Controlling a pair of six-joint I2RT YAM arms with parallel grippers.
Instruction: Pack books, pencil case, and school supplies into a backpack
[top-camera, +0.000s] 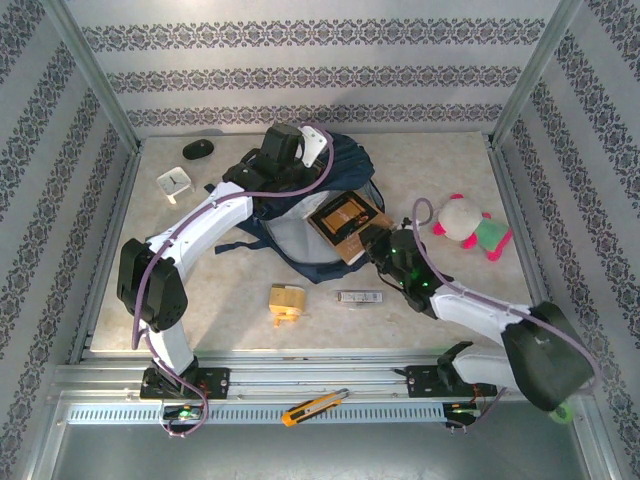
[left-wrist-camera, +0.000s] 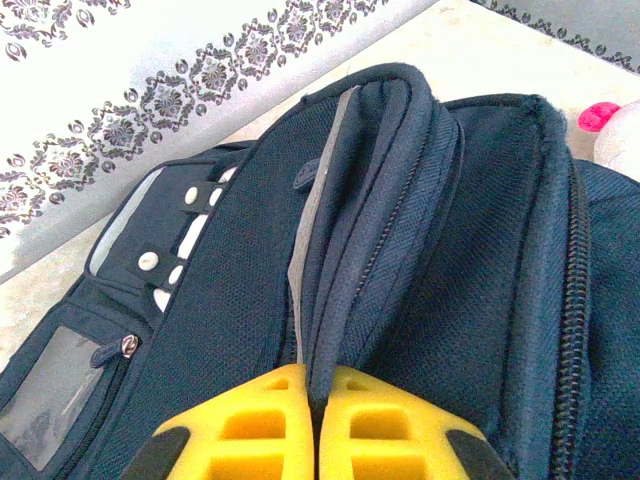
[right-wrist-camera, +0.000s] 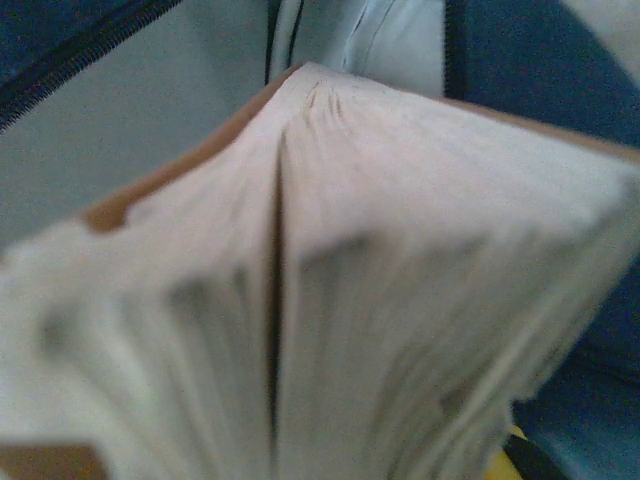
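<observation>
The backpack lies flat in the middle of the table, and most other things lie apart from it. At its far, top end the left gripper has its yellow fingers pressed together on a fold of navy fabric beside the zip, holding up 1 lip of the main opening. At the backpack's right side the right gripper pinches the brown book by its near corner. The book lies tilted over the bag's right half, and the right wrist view looks along its fanned page edges toward pale grey lining beyond.

The step in hand looks like sliding the book into the main compartment. To do it well, I judge the left arm should hold the lip high and taut so the mouth gapes. The right arm should lead with the book's far edge, angled down under the raised lip rather than flat over the outer panel. The pages spread a little, so a firm pinch would stop them catching on the zip teeth. Let go only once most of the book is past the opening.

2 supplies lie just in front of the backpack's near end: a tan-yellow block and a silver bar, apart from each other.
</observation>
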